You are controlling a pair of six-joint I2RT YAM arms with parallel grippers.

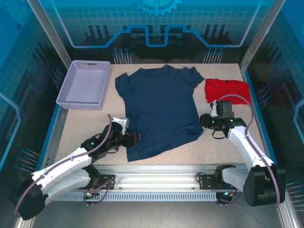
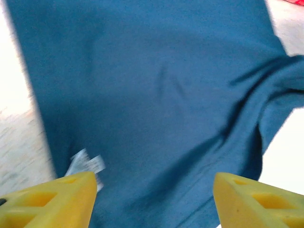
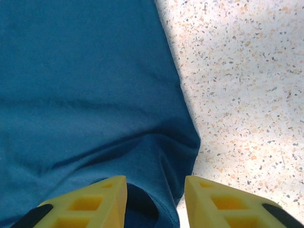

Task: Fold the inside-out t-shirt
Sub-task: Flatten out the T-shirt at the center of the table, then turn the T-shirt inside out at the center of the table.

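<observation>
The inside-out t-shirt (image 1: 159,109) is dark navy and lies spread flat in the middle of the table, collar toward the far edge. My left gripper (image 1: 134,138) is moving over its left side edge, beyond the near-left hem corner. In the left wrist view the left gripper (image 2: 153,183) is open, its yellow fingers (image 2: 57,199) wide apart over the wrinkled t-shirt (image 2: 156,80), with a small white tag (image 2: 85,164) by the left finger. My right gripper (image 1: 205,121) is at the near-right hem corner. In the right wrist view the right gripper (image 3: 154,183) is open, with a raised fold of the t-shirt (image 3: 95,95) lying loose between its fingers.
A folded red garment (image 1: 227,90) lies at the far right, just beyond the right arm. A lilac plastic basket (image 1: 84,84) stands at the far left. Speckled tabletop (image 1: 80,126) shows on both sides of the shirt, and metal rails frame the table.
</observation>
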